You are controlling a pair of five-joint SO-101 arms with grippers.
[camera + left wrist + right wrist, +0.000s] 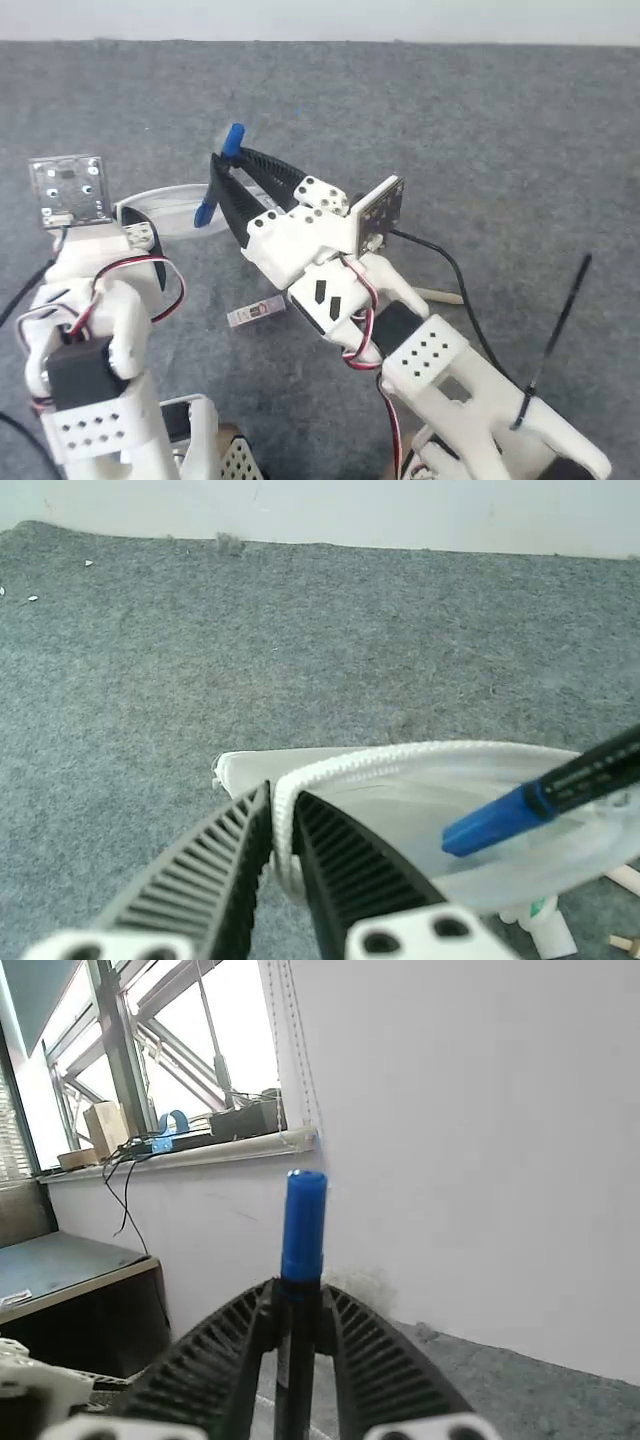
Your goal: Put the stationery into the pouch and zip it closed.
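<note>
Right gripper (300,1295): I see it closed on a pen, one black ribbed finger (225,1345) pressed to each side of the barrel.
Pen (303,1225): upright between the fingers, its blue cap sticking up above the tips and the dark barrel running down between them.
Wall (480,1140): plain white, behind the pen.
Window sill (200,1150): beyond the gripper, I make out a cardboard box (103,1128) on it and dark cables (125,1195) hanging off its edge.
Carpet (540,1390): grey, meeting the foot of the wall.
</note>
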